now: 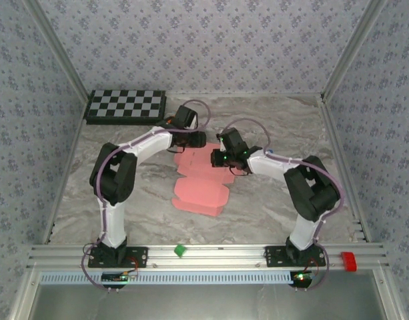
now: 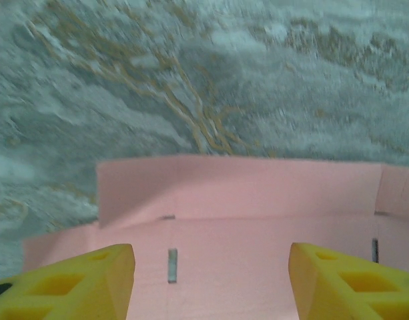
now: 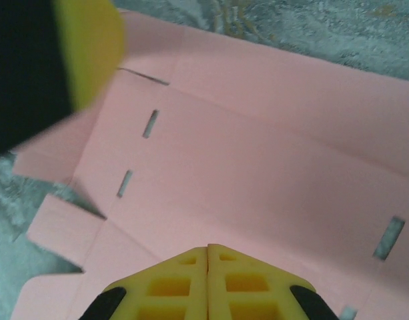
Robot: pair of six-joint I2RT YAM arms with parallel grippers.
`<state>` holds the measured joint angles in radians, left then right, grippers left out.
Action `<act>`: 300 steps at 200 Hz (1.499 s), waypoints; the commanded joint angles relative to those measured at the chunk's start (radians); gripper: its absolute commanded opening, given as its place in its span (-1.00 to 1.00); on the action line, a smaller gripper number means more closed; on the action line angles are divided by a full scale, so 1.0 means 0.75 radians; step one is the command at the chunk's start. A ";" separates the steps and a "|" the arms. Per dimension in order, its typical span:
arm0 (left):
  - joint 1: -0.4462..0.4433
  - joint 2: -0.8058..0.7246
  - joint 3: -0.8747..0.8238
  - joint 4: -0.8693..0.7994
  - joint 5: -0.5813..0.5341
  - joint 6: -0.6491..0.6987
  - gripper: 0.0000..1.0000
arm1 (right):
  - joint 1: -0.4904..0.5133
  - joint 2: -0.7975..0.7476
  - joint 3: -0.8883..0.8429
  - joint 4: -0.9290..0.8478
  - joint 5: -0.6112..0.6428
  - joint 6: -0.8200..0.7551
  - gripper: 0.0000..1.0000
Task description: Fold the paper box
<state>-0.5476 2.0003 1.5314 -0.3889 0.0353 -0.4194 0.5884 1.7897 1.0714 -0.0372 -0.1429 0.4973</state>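
Lying flat mid-table, the paper box (image 1: 201, 190) spreads its pink flaps under both claws. The right gripper (image 3: 207, 250) hangs over the sheet, fingers pressed together and empty; farther back, the left gripper (image 2: 211, 257) stands wide above the sheet's far edge.

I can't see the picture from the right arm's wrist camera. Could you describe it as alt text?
The right hand, its two yellow fingers shut together, points from the bottom edge over the unfolded pink paper box, a creased card sheet with small slots. The other hand's blurred yellow finger sits at upper left, with grey marbled table along the top.
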 commanded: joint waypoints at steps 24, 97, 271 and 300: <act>0.039 0.116 0.132 -0.061 -0.051 -0.035 0.30 | -0.013 0.151 0.094 -0.029 -0.072 -0.025 -0.92; 0.054 0.227 0.190 -0.085 -0.054 -0.068 0.39 | -0.023 0.246 0.081 -0.018 -0.065 0.012 -0.95; 0.045 0.107 0.078 0.072 0.119 0.025 0.23 | -0.022 0.323 0.139 -0.080 -0.078 -0.016 -0.96; 0.040 0.112 0.073 0.101 0.151 0.049 0.23 | -0.022 0.326 0.144 -0.087 -0.077 -0.023 -0.96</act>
<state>-0.5068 2.1334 1.5932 -0.3424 0.1158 -0.4175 0.5735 1.9862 1.1767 -0.0193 -0.2066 0.4896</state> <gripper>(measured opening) 0.614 0.053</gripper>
